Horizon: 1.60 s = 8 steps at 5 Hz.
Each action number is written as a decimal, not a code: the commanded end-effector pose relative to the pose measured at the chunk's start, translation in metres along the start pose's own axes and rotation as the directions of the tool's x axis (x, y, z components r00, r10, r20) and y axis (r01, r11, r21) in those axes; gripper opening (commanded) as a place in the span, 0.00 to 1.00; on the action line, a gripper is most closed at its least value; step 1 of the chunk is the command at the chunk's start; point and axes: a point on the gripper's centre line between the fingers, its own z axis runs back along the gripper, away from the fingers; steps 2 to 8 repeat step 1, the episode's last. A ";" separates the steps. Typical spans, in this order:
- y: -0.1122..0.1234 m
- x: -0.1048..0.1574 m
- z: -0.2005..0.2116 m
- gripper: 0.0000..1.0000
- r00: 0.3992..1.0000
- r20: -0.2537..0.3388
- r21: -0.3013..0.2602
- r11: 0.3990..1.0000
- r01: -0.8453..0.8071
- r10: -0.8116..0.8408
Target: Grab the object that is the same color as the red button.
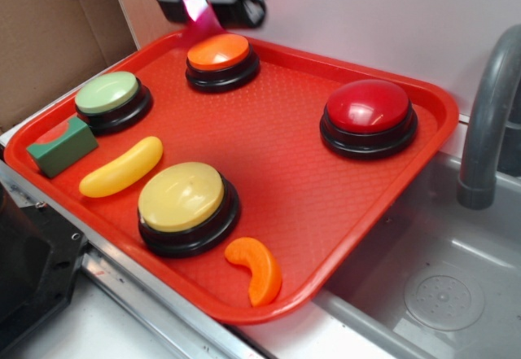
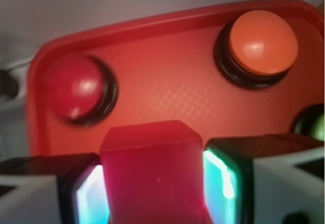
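Observation:
My gripper (image 2: 154,183) is shut on the object (image 2: 152,173), a small red block that fills the gap between the two lit pads. In the exterior view the gripper (image 1: 202,10) hangs above the tray's far edge, just behind the orange-topped button (image 1: 221,56), with the object (image 1: 203,19) showing pinkish-red below it. The red button (image 1: 368,113), a glossy dark-red dome on a black base, sits at the tray's right side; in the wrist view the red button (image 2: 76,89) lies to the left below me.
The red tray (image 1: 293,164) also holds a green-topped button (image 1: 110,98), a yellow-topped button (image 1: 186,203), a yellow banana-shaped piece (image 1: 122,166), an orange crescent (image 1: 257,269) and a green block with a red top (image 1: 61,146). A grey sink (image 1: 440,286) and faucet (image 1: 488,115) lie right.

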 end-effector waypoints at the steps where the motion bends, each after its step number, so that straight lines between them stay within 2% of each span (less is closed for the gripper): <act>1: 0.019 -0.006 0.053 0.00 0.999 -0.040 0.176 0.984 0.004 0.003; 8: 0.019 -0.006 0.053 0.00 0.999 -0.040 0.176 0.984 0.004 0.003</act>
